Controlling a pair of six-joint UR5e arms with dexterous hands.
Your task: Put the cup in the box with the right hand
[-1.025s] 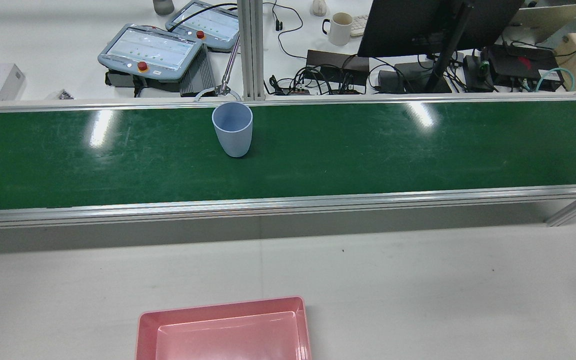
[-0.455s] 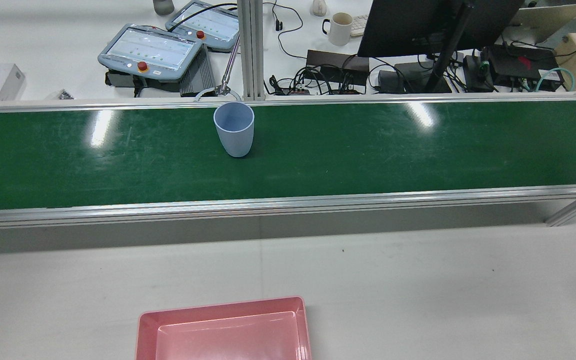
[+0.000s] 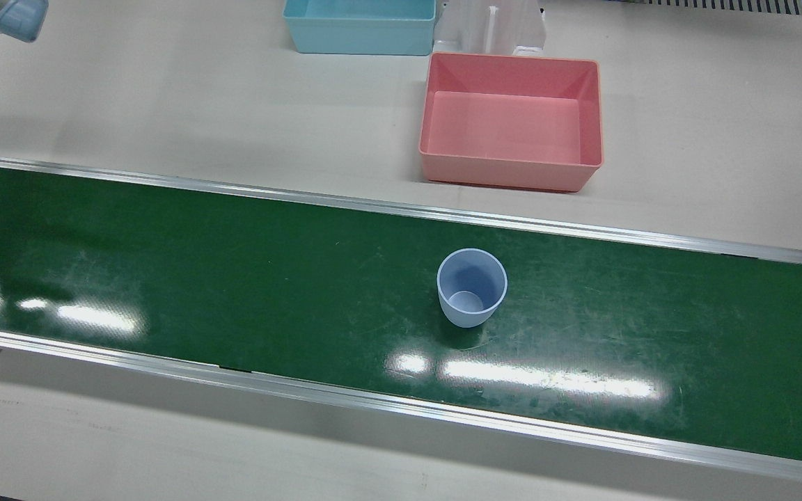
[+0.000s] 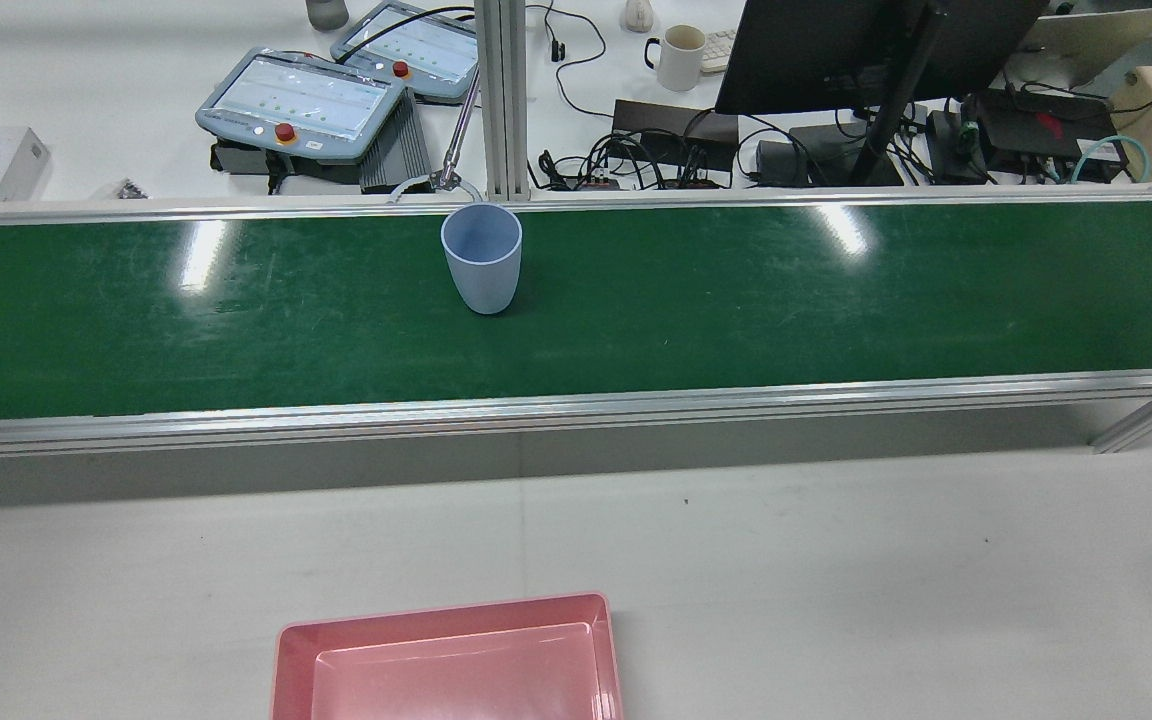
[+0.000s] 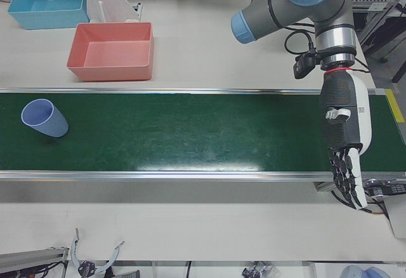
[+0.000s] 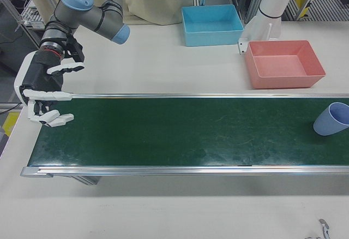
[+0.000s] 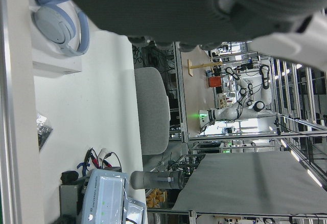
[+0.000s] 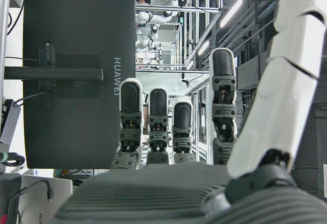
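A pale blue cup (image 3: 472,289) stands upright and empty on the green conveyor belt (image 3: 234,278); the same cup (image 4: 481,258) shows in the rear view near the belt's far rail. An empty pink box (image 3: 509,171) sits on the white table beside the belt, also visible as the pink box (image 4: 441,607) at the rear view's bottom edge. My right hand (image 6: 46,94) hovers open over the belt's far end, well away from the cup (image 6: 332,119). My left hand (image 5: 346,145) hangs open over the opposite end, far from the cup (image 5: 43,118).
A blue box (image 3: 359,31) stands behind the pink box next to a white pedestal (image 3: 491,28). Beyond the belt's far rail lie teach pendants (image 4: 301,100), a monitor (image 4: 836,50), cables and a mug (image 4: 681,57).
The cup has shifted a little to the right along the belt in the rear view. Nothing else has moved there.
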